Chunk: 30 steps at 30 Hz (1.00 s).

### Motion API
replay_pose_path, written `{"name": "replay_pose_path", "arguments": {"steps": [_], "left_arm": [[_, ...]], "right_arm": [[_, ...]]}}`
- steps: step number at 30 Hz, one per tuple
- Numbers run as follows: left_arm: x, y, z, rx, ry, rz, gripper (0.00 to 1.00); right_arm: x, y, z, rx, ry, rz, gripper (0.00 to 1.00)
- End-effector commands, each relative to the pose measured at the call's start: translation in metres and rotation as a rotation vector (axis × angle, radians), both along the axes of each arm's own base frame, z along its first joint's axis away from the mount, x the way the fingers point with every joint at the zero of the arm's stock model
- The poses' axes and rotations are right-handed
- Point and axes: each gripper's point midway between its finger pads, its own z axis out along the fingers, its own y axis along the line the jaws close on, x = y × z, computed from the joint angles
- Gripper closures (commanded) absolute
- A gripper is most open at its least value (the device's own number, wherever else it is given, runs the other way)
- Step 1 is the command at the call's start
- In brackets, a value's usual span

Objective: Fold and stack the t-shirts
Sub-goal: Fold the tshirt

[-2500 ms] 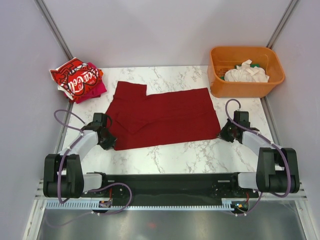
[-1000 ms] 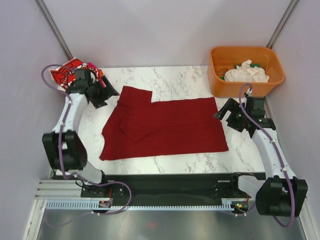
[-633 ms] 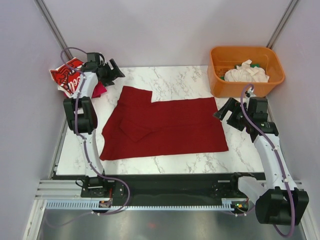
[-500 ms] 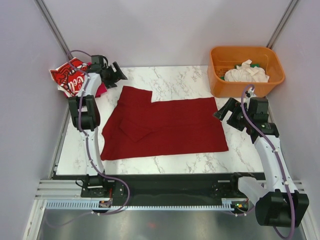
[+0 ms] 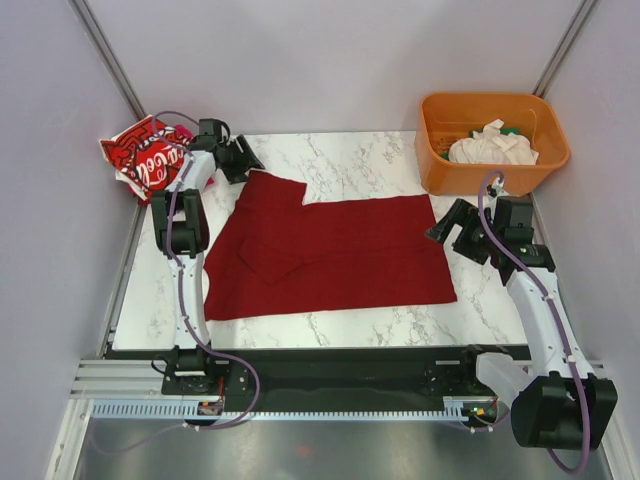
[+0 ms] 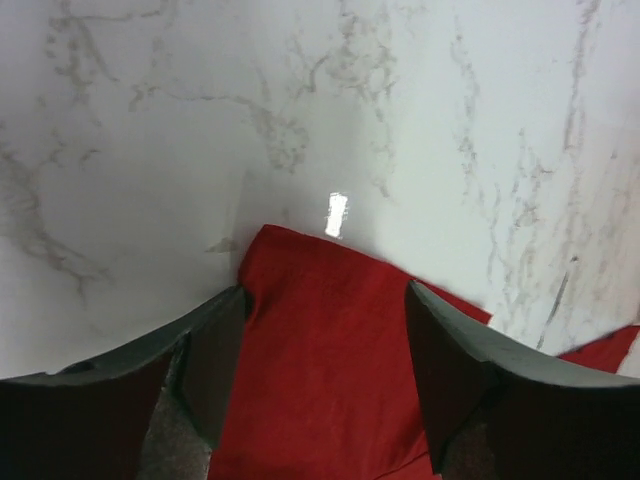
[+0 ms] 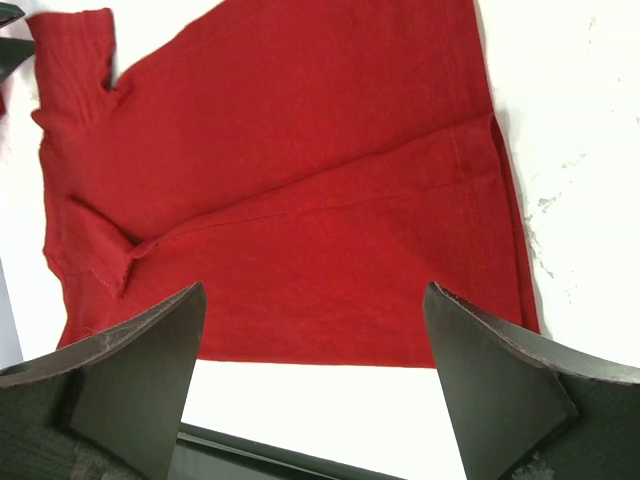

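A plain dark red t-shirt [image 5: 330,250] lies spread flat on the marble table [image 5: 350,150], with one sleeve folded in. My left gripper [image 5: 248,162] is at its far left corner. In the left wrist view its jaws [image 6: 325,300] stand apart on either side of that cloth corner [image 6: 320,350], close to the table. My right gripper [image 5: 440,226] hovers open just off the shirt's right edge; the right wrist view looks down over the shirt [image 7: 300,150]. A folded bright red t-shirt with white lettering [image 5: 150,160] lies at the far left. A white t-shirt [image 5: 490,145] sits in the tub.
The orange plastic tub [image 5: 490,175] stands at the far right corner, just beyond my right arm. Grey walls close in on both sides. The black base rail [image 5: 340,365] runs along the near edge.
My left arm has swung from beside the folded stack rightward to the dark red shirt's far left corner, and its jaws have opened and are now narrowing. The right arm has risen.
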Motion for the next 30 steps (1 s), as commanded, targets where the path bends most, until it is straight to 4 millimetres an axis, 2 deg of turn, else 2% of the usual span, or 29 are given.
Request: {"name": "replay_pose_path", "arguments": {"steps": [1,6,11,13,15,16,17,18,19,20,21,22,23,24,25,26,27,28,29,30], "left_arm": [[-0.012,-0.010,-0.034,-0.027,0.100,0.018,0.34],[-0.008,-0.006,-0.029,-0.014,0.086,0.035,0.61],[0.003,-0.007,-0.013,-0.015,0.038,0.027,0.89],[0.006,-0.006,-0.007,-0.007,0.023,0.030,0.98],[0.007,-0.004,-0.005,0.008,0.015,0.026,0.90],[0.004,-0.004,-0.004,0.007,0.019,0.024,0.75],[0.004,-0.003,0.005,0.014,0.004,0.019,0.39],[0.002,-0.002,0.014,0.025,-0.007,0.017,0.26],[-0.002,0.006,0.016,0.066,-0.005,0.036,0.18],[-0.005,-0.005,0.050,0.112,-0.070,0.009,0.09],[-0.008,0.001,0.062,0.153,-0.084,0.032,0.07],[-0.020,0.013,0.059,0.211,-0.057,0.072,0.06],[-0.030,0.018,0.104,0.219,-0.119,0.109,0.07],[-0.041,0.025,0.114,0.241,-0.119,0.150,0.08],[-0.068,0.022,0.100,0.231,-0.055,0.169,0.12],[-0.085,0.020,0.104,0.232,-0.046,0.175,0.13],[-0.105,0.020,0.138,0.238,-0.103,0.196,0.15],[-0.138,0.018,0.106,0.263,-0.017,0.197,0.17],[-0.157,0.003,0.102,0.253,-0.001,0.187,0.19],[-0.175,-0.004,0.117,0.242,-0.039,0.186,0.21]], "right_arm": [[0.001,-0.004,-0.007,-0.036,0.003,-0.001,0.02],[-0.001,-0.003,-0.017,-0.029,0.028,0.004,0.02],[-0.001,-0.002,-0.020,-0.027,0.030,0.008,0.02],[-0.001,-0.002,-0.021,-0.033,0.027,0.017,0.02],[0.000,-0.001,-0.022,-0.032,0.024,0.027,0.02],[-0.002,-0.001,-0.025,-0.029,0.033,0.029,0.02],[-0.003,0.000,-0.026,-0.025,0.033,0.031,0.02],[-0.003,0.001,-0.027,-0.025,0.034,0.035,0.02],[-0.003,0.002,-0.026,-0.021,0.030,0.037,0.02],[-0.003,0.003,-0.026,-0.014,0.029,0.040,0.02],[-0.003,0.004,-0.026,-0.012,0.030,0.042,0.02],[-0.003,0.005,-0.027,-0.009,0.028,0.046,0.02],[-0.002,0.006,-0.027,-0.008,0.029,0.050,0.02],[-0.002,0.007,-0.027,-0.010,0.029,0.054,0.02],[-0.002,0.006,-0.029,-0.014,0.029,0.054,0.02],[-0.002,0.006,-0.030,-0.016,0.028,0.054,0.02],[-0.002,0.006,-0.031,-0.016,0.028,0.055,0.02],[-0.002,0.006,-0.033,-0.016,0.030,0.057,0.02],[-0.003,0.007,-0.034,-0.012,0.033,0.060,0.02],[-0.003,0.009,-0.035,-0.007,0.035,0.071,0.02]]}}
